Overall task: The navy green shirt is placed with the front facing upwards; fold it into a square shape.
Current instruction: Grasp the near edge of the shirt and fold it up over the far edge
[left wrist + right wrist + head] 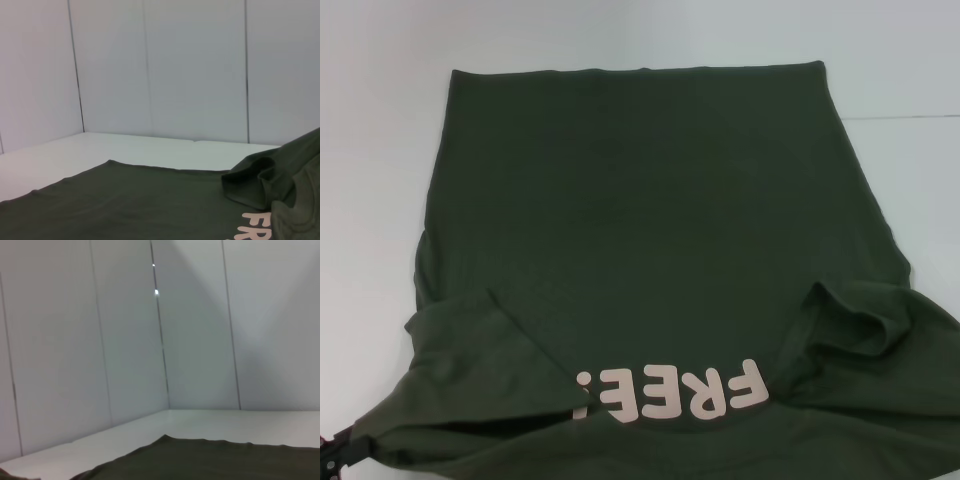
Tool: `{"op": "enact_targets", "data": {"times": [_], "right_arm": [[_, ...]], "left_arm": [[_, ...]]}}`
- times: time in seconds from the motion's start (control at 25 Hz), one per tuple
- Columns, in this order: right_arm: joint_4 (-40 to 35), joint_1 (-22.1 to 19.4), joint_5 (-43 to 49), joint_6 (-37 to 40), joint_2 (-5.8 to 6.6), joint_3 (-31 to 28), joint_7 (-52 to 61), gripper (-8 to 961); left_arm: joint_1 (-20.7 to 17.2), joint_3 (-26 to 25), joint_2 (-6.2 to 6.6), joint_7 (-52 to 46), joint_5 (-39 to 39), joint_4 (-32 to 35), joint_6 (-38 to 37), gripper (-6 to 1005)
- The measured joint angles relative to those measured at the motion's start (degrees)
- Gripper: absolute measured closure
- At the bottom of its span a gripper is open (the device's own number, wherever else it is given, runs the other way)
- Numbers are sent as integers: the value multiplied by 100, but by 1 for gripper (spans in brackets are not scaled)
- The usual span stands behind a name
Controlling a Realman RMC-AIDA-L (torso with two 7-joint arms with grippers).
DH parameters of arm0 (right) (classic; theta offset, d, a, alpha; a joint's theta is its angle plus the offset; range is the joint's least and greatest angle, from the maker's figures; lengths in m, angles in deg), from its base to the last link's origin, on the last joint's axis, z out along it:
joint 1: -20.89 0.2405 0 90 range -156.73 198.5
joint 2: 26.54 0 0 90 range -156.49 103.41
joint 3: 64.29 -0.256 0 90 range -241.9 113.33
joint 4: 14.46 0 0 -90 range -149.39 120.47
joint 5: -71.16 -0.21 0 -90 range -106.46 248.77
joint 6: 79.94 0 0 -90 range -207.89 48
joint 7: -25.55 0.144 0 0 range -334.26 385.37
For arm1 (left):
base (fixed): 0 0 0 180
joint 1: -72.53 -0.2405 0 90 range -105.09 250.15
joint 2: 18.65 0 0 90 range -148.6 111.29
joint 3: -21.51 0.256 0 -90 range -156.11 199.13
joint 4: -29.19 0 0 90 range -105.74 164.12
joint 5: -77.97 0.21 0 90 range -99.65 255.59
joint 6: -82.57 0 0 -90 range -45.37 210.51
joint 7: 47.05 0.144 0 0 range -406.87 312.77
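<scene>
Peeking in at the head view's bottom-left corner, the left gripper (pixel 332 452) is touching the navy green shirt (pixel 640 240); its grip cannot be told. Soft matte cotton is lying on the white table (pixel 380 120), sleeves folded inward, pale "FREE!" lettering (pixel 670 392) near the robot.

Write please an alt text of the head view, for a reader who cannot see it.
A dark olive-green shirt lies spread on a white table, with both near sides folded inward over it. Pale letters "FREE!" show upside down near its bottom edge. A bit of the left gripper shows at the lower left corner.
</scene>
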Motion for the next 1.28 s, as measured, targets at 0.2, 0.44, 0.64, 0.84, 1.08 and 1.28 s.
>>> {"op": "enact_targets", "data": {"times": [0.2, 0.44, 0.64, 0.84, 1.08, 1.28], "right_arm": [[157, 45, -169, -28, 11, 235, -4, 918], [268, 353, -115, -74, 14, 337, 31, 918], [300, 568, -114, -78, 18, 538, 73, 918], [303, 685, -208, -89, 35, 306, 268, 918], [305, 928, -258, -175, 55, -226, 835, 918], [236, 1290, -259, -588, 57, -544, 1501, 918]], "left_arm": [[58, -40, -1, 10, -18, -51, 15, 974], [223, -30, 4, -104, -70, -269, 122, 974], [325, -46, 14, -175, -87, -434, 182, 974], [349, -248, -1, -381, -418, -621, 362, 974], [365, -707, -13, -549, -847, -913, 850, 974], [480, -863, -43, -582, -1203, -1243, 1341, 974]]}}
